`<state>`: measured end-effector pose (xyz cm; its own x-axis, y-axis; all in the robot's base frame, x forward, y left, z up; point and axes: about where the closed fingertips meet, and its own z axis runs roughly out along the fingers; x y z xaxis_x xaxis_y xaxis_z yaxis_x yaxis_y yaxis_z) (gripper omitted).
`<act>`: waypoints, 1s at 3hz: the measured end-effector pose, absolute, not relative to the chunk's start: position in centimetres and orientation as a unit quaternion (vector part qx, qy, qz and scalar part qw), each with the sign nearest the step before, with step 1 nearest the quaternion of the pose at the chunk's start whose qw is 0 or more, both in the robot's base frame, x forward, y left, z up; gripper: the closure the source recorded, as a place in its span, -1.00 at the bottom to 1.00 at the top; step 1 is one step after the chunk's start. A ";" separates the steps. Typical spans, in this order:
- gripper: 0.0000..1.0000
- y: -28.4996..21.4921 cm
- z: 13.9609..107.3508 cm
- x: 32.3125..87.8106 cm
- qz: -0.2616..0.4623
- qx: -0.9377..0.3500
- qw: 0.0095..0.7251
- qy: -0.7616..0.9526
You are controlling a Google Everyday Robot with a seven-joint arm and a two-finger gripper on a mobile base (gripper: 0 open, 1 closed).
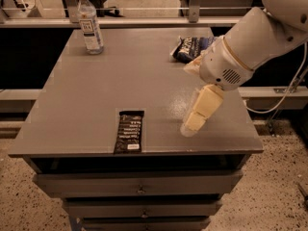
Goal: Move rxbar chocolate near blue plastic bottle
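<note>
The rxbar chocolate (129, 131) is a flat black wrapper with rows of white text, lying lengthwise near the table's front edge, left of centre. The blue plastic bottle (90, 24) stands upright at the table's far left corner, clear with a white cap and label. My gripper (189, 126) hangs from the white arm over the front right part of the table, pointing down and left. It is to the right of the bar, about a hand's length from it, and holds nothing that I can see.
A crinkled blue snack bag (191, 46) lies at the far right, partly behind my arm. The grey table (96, 85) has drawers (139, 189) below its front edge. A rail and glass run behind the table.
</note>
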<state>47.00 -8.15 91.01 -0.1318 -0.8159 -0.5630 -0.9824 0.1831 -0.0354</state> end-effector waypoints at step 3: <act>-1.00 -1.2 86.5 46.1 0.273 -0.605 0.251 0.705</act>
<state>46.13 -1.15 86.51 -0.1422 -0.7153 -0.6842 -0.9895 0.1198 0.0804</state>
